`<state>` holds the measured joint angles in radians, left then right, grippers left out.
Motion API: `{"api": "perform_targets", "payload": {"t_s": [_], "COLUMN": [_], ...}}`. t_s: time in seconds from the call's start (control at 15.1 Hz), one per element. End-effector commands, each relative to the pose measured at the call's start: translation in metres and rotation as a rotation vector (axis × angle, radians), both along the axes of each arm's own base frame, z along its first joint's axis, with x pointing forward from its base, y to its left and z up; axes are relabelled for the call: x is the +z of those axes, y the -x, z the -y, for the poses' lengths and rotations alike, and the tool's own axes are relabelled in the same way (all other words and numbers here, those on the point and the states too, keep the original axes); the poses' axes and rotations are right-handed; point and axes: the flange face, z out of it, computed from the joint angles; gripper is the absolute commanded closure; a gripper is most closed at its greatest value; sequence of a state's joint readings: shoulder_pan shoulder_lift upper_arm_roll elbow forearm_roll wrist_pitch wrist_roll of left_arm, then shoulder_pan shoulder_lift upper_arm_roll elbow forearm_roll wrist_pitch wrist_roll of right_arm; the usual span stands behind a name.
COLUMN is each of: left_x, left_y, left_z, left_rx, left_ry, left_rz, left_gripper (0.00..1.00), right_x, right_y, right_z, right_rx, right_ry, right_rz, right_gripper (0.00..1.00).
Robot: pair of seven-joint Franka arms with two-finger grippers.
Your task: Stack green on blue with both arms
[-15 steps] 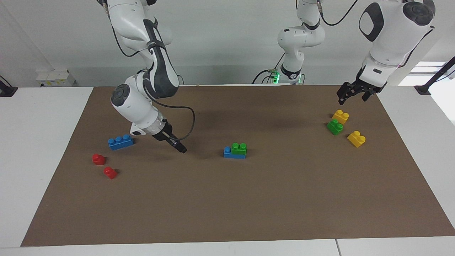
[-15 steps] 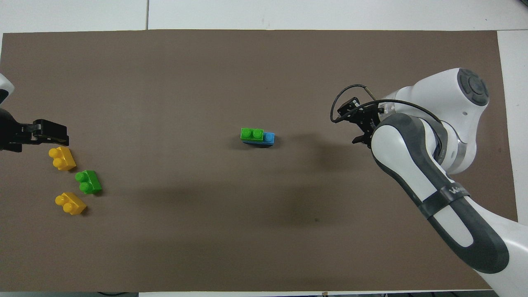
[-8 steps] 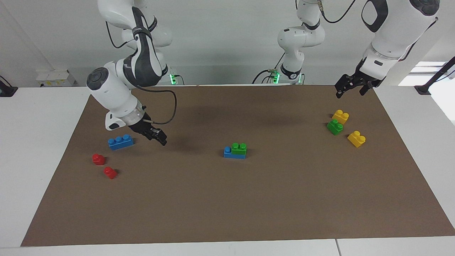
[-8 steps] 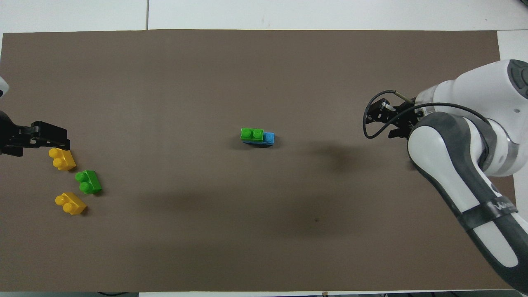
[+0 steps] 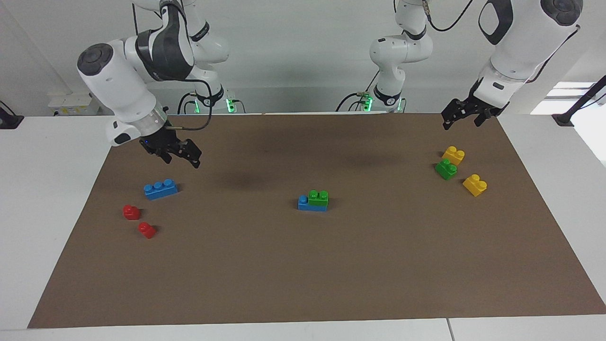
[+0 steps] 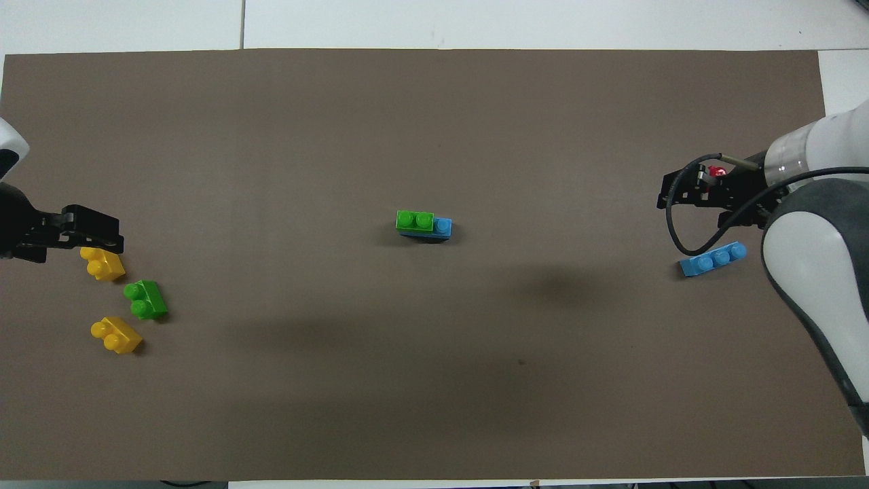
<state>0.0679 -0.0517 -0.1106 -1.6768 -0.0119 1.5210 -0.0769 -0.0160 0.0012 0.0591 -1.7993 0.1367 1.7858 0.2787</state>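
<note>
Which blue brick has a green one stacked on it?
The blue brick mid-mat, carrying a green brick. The other blue brick, at the right arm's end beside the red bricks, is bare.

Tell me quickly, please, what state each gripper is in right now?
Left gripper: open, holding nothing, raised over the mat's edge near the yellow brick.
Right gripper: open, holding nothing, raised above the lone blue brick.
</note>
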Motion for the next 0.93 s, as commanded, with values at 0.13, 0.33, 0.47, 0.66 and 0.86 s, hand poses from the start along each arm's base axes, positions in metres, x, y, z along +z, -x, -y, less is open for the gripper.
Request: {"api": "perform_targets", "payload": {"t_s": [0.13,0.33,0.47,0.66,0.86], "left_x": [0.012,0.012,0.012,0.015,0.014], "left_y": [-0.016,-0.017,-0.016,-0.015,-0.014], "left_z": [0.002,0.003,0.002,0.001,-0.001], "left_rx": [-0.012,-0.011,-0.011,-0.011,0.000], "left_ry": [0.034,0.034,0.034,0.034,0.037], "left_rz": [0.043,0.052,0.051,0.056,0.054], "left_gripper": [0.00,0.00,0.00,0.00,0.00], "right_x": [0.072,0.085,0.083,0.081,0.075], "right_y": [0.036,0.037,0.037,0.036,0.035], "right_z": [-0.002,0.013,0.020,0.029,0.035], "right_rx": [0.142,0.206,0.194,0.176,0.168], "right_ry": [0.075,0.149,0.139,0.139,0.137], "right_rz": [0.042,0.052,0.043,0.031,0.000], "right_gripper": [0.00,0.00,0.00,0.00,0.00]}}
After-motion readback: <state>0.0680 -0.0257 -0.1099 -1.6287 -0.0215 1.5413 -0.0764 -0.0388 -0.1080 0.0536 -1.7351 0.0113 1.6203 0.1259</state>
